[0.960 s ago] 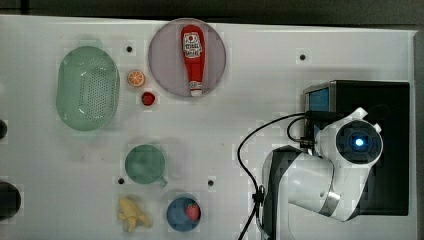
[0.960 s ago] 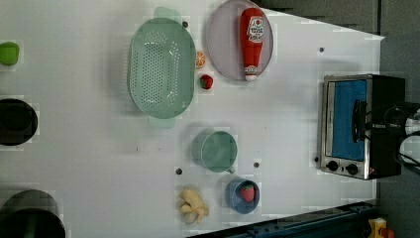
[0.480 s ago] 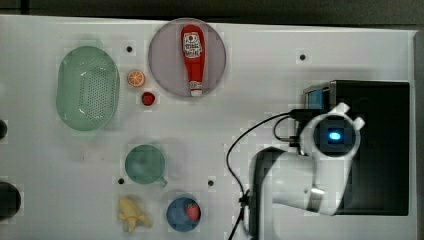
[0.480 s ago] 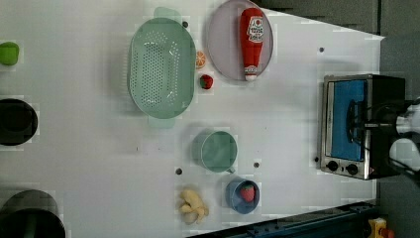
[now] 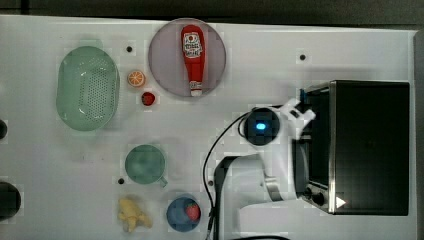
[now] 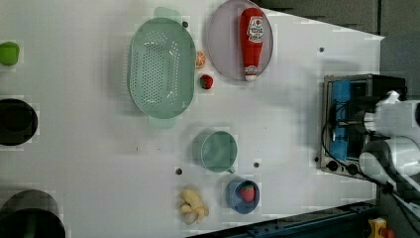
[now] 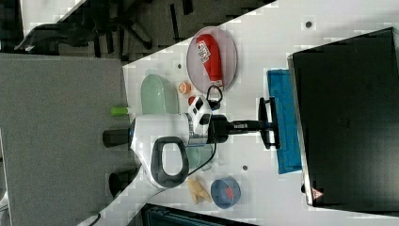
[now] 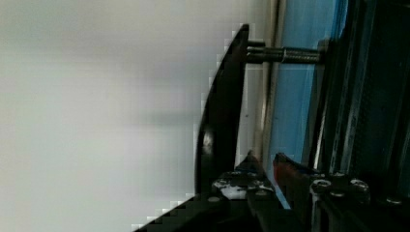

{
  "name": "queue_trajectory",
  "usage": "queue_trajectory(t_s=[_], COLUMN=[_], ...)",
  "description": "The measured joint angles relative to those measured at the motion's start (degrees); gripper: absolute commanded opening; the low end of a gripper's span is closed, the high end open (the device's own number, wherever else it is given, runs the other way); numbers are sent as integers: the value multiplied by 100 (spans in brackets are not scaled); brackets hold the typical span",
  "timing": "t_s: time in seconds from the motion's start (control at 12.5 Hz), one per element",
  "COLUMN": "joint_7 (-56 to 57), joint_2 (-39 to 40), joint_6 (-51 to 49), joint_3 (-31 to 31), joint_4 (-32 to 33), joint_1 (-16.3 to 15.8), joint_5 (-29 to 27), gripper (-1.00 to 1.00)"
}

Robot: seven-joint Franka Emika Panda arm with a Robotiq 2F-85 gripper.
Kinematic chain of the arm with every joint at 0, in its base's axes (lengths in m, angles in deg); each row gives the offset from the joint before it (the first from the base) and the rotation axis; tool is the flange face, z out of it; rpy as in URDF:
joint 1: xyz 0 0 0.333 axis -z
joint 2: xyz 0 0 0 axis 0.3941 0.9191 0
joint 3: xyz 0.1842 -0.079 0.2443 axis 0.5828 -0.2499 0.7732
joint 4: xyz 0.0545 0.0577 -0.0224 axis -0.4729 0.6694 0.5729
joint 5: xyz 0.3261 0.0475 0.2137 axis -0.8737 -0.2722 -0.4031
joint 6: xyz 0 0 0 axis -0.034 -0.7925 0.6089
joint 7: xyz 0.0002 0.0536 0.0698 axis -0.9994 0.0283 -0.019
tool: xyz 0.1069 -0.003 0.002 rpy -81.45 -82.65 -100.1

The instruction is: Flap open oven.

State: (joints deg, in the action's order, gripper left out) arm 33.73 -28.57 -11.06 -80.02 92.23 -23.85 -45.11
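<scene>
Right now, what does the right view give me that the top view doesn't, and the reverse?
Right view, not top: the door flapped down, its blue glass in plain sight, with the gripper at the handle. Top view, not right: the knobs, plus the whole colander and cup, which the arm partly covers in the right view. Both: the oven with its black top, the ketchup on its plate, and the blue bowl.
</scene>
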Motion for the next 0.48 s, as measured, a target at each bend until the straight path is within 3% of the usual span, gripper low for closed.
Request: queue_trajectory(t_s=[0.16, 0.48], joint_7=[-670, -1916], joint_2=[297, 1005], joint_6=[-31, -28], joint_3=[233, 394], joint_4=[-22, -45], joint_1=[-106, -609], joint_5=[229, 1511], gripper=[-65, -65])
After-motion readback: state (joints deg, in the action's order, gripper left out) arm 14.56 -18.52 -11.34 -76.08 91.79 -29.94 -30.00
